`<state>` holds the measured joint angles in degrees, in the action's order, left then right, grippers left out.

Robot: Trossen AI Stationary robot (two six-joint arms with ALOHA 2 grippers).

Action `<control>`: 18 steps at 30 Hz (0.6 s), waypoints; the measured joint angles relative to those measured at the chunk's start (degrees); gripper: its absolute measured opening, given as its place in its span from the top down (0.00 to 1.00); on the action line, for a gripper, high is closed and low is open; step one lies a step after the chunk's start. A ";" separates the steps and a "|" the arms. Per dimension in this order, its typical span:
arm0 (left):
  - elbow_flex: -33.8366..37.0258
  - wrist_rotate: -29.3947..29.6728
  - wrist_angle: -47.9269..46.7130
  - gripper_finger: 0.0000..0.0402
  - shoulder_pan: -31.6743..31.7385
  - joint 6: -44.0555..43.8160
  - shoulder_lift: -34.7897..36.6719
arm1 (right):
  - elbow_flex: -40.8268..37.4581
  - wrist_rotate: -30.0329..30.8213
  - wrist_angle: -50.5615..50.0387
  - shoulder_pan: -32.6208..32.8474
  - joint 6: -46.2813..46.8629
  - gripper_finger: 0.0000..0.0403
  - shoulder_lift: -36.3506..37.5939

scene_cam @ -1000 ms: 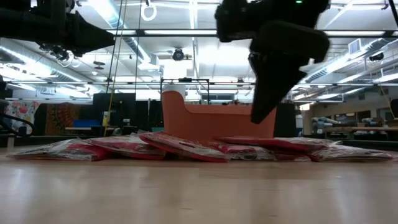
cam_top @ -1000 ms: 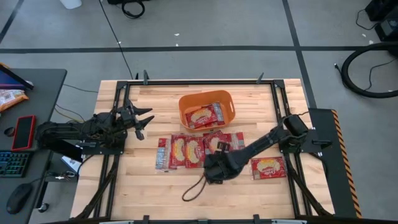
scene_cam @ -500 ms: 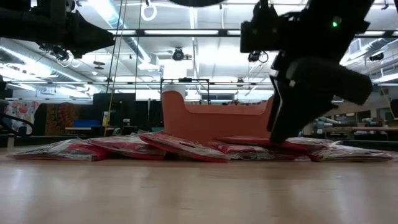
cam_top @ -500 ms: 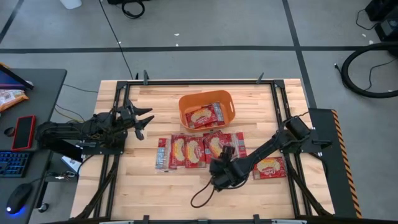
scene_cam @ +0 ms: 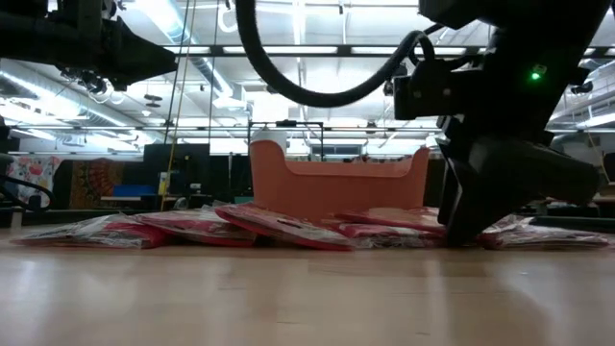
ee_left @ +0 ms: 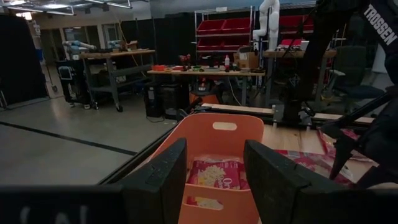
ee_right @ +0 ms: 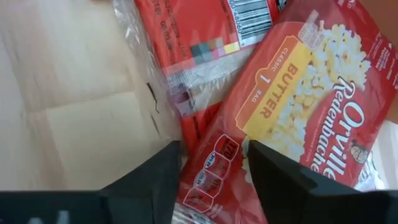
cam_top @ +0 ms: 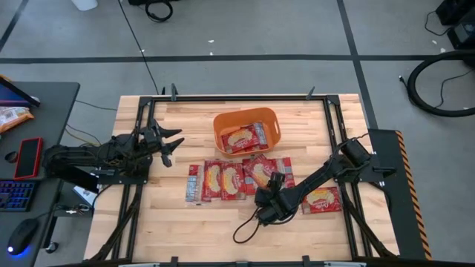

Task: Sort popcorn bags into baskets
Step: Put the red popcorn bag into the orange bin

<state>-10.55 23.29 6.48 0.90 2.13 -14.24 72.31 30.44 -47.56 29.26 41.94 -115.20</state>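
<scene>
Right gripper (ee_right: 211, 168) (fingers parted) straddles a popcorn bag (ee_right: 292, 124) edge.

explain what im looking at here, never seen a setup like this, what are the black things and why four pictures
The black things are two robot arms at a wooden table, each ending in a two-finger end effector. One picture looks straight down from above, one looks level across the tabletop, and two come from cameras on the arms' wrists. An orange basket sits on the table with popcorn bags inside, and more bags lie in a row in front of it, with one off to the right. The right end effector is low over the near end of that row, fingers open around the corner of a butter popcorn bag, not holding it. The left end effector waits open beside the basket, holding nothing.
</scene>
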 joint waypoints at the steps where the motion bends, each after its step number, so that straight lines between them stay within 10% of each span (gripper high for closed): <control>1: 0.00 0.00 -0.02 0.59 0.01 0.00 0.00 | 0.00 -0.17 -0.26 0.00 -0.04 0.58 0.00; 10: 0.00 0.00 -0.44 0.59 0.00 -0.02 0.00 | 0.67 -5.95 -4.79 0.04 -0.60 0.96 0.02; 18: 0.00 0.00 -0.46 0.59 0.00 -0.04 0.00 | 9.23 -7.61 -17.16 0.17 -2.41 0.97 -0.02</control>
<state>-10.55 23.29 6.02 0.90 2.09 -14.24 81.54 22.83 -64.72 29.43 39.53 -115.22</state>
